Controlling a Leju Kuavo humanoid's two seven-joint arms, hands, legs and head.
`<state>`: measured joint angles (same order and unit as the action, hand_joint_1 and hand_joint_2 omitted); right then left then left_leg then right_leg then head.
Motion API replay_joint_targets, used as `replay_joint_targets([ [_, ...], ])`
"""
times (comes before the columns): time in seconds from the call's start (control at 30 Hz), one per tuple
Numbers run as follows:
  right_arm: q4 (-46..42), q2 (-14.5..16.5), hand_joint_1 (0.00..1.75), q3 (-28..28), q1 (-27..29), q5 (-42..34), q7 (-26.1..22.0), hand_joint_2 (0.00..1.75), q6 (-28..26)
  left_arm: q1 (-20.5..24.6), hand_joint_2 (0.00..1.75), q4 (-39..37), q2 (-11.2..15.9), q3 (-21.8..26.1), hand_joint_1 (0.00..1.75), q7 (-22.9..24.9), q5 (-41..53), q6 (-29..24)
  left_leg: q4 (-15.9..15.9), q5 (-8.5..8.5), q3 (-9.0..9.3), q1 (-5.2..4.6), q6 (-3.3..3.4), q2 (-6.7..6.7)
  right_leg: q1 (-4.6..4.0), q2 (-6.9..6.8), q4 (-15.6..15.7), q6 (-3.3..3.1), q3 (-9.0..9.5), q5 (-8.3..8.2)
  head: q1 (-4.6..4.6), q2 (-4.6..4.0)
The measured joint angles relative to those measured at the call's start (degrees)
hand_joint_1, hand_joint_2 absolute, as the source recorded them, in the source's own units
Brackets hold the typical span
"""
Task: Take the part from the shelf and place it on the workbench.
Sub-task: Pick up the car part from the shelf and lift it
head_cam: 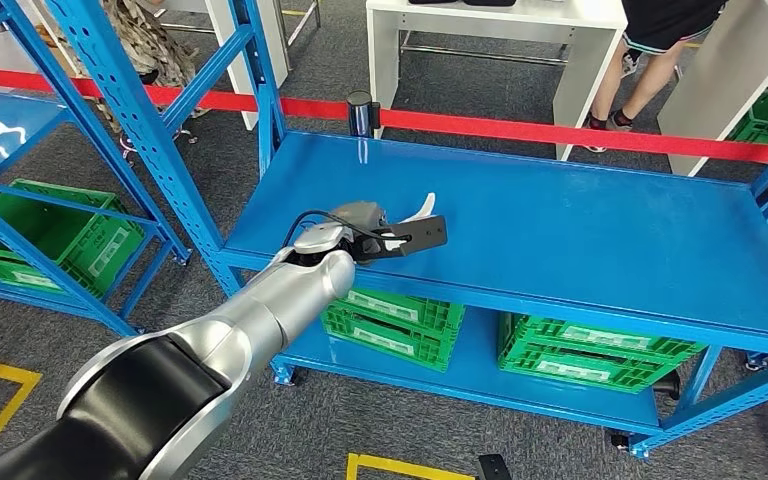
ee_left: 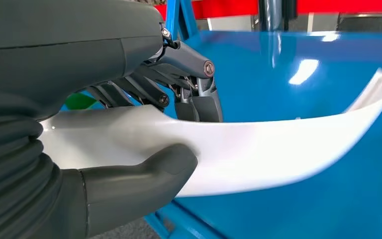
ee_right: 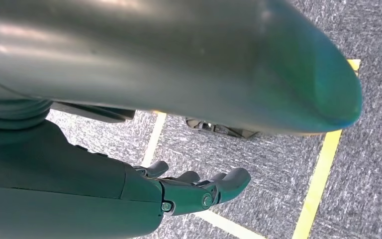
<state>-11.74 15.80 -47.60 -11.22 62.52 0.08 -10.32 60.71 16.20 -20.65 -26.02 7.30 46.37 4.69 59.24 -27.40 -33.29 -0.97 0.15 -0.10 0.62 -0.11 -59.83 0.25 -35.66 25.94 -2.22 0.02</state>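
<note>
Left hand (head_cam: 375, 232) grips curved white part (ee_left: 278, 144) over blue workbench (head_cam: 580, 220), tip toward one o'clock. Right hand (ee_right: 199, 191) hangs above carpet, fingers loosely curled, holding nothing.

The left arm reaches toward one o'clock, its left hand (head_cam: 368, 232) clamped, thumb opposing fingers; the right hand (ee_right: 189, 191) hangs, fingers loosely curled.

Industrial workshop or warehouse floor.
Green crates (head_cam: 580, 350) are sitting under the blue steel workbench (head_cam: 580, 230); red barrier tape (head_cam: 560, 130) is running behind it.
</note>
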Motion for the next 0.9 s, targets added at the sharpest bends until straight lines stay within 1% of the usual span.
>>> replay_joint_targets([
  [0.13, 0.0, 0.0, 0.0, 0.0, 0.0, 0.4, -0.1, 0.0, 0.4, 1.3, 1.75, 0.6, 0.0, -0.1, 1.75, -1.0, -1.6, 0.0, 0.0, 0.0, -0.02, 0.0, 0.0, 0.0, 0.0, 0.0, 0.0, 0.0, -0.02, 0.0, -0.01, 0.0],
  [0.3, 0.0, 0.0, 0.0, 0.0, -0.1, 0.6, 0.0, 0.0, 0.8, 1.6, 1.75, 2.1, 0.0, -0.7, 1.75, -5.9, -8.8, -0.8, 0.0, 0.0, -0.05, -0.01, 0.0, 0.0, 0.0, 0.0, 0.0, 0.0, -0.04, 0.0, -0.01, 0.0],
  [0.4, 0.0, 0.0, 0.0, 0.0, -0.1, 0.5, 0.0, 0.0, 0.8, 1.6, 1.75, 3.7, 0.0, -2.4, 1.75, -8.6, -15.0, -1.5, 0.0, -0.01, -0.06, -0.02, 0.01, 0.0, 0.0, 0.0, 0.0, 0.0, -0.06, 0.0, -0.01, 0.0],
  [0.5, 0.0, 0.0, 0.0, 0.0, -0.1, 0.4, -0.1, 0.0, 0.9, 1.6, 1.75, 5.5, 0.0, -5.2, 1.75, -9.9, -20.2, -1.8, 0.0, -0.01, -0.06, -0.04, 0.01, 0.0, 0.0, 0.0, 0.0, 0.0, -0.06, 0.0, -0.01, 0.0],
  [0.6, 0.0, 0.0, 0.0, 0.0, -0.1, 0.4, -0.1, 0.0, 0.9, 1.6, 1.75, 6.8, -0.1, -7.6, 1.75, -10.1, -22.0, -1.8, 0.0, -0.01, -0.06, -0.05, 0.01, 0.0, 0.01, 0.0, 0.0, 0.0, -0.06, 0.0, 0.0, 0.0],
  [0.77, 0.0, 0.0, 0.0, 0.0, -0.1, 0.3, -0.1, 0.0, 0.9, 1.6, 1.75, 7.8, -0.1, -9.5, 1.75, -10.6, -23.2, -1.9, 0.0, -0.01, -0.06, -0.05, 0.01, 0.0, 0.01, 0.01, 0.0, 0.01, -0.07, 0.0, -0.01, 0.0],
  [0.9, 0.0, 0.0, 0.0, 0.0, 0.0, -0.1, -0.4, 0.0, 0.8, 1.6, 1.75, 9.3, -0.1, -12.2, 1.75, -12.1, -28.8, -1.8, 0.0, -0.01, -0.07, -0.05, 0.01, 0.0, 0.0, 0.0, 0.0, 0.01, -0.08, 0.0, -0.01, 0.0],
])
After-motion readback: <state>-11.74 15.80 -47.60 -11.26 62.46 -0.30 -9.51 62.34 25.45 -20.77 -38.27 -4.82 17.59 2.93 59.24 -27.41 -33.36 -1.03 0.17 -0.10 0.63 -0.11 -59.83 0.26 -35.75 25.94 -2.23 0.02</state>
